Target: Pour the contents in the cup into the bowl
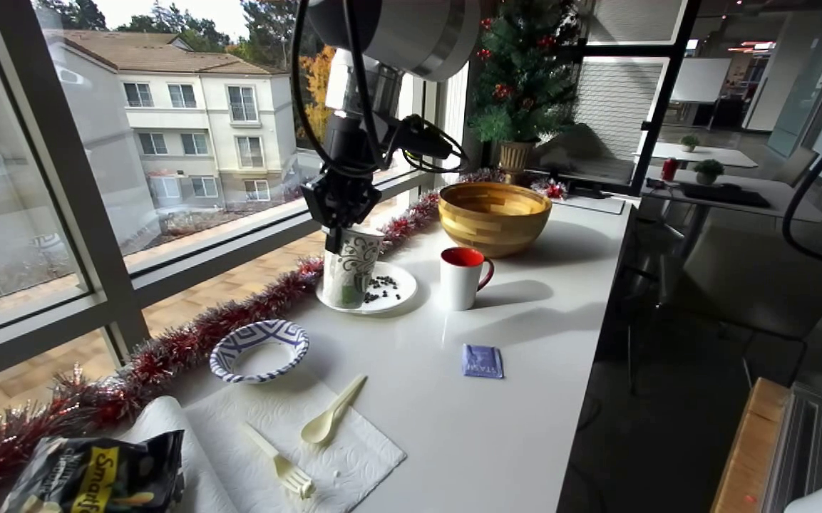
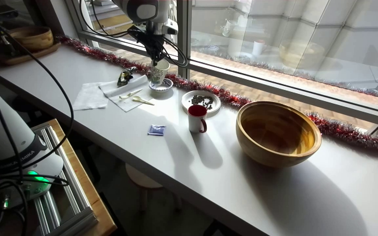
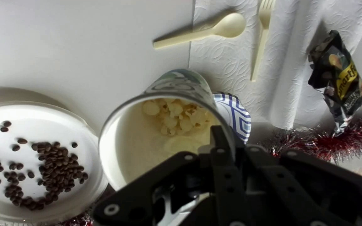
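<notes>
We're at the carry, we reckon: pincer pinched tight on the wall of the cup, popcorn inside, aloft near the bowl, so next we must centre above it and tip!

Silver screws stud the black fingers beneath looping cables.

Daylight enters through the big window and glares on the white table. The mug and the wooden bowl throw long shadows; below, I find the floor rather dark.
</notes>
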Controlling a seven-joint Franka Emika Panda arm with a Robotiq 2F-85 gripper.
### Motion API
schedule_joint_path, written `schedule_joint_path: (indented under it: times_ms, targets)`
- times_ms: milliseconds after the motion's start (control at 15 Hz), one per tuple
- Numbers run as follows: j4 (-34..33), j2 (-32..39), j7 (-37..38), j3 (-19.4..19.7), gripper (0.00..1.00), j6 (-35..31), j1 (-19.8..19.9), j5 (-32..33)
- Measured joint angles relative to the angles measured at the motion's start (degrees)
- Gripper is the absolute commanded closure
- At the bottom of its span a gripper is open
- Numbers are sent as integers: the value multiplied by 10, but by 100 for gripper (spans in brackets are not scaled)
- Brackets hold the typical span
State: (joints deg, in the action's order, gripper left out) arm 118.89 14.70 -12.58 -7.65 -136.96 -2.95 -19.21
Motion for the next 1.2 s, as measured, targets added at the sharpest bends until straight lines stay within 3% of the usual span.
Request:
schedule_joint_path:
  times_ms: [267, 600, 1200]
  targets:
    - [-70, 48, -115, -38, 99, 14, 31, -114]
    - [-146, 116, -217, -74, 99, 85, 65, -225]
    - [-246, 223, -297, -69, 99, 264, 91, -380]
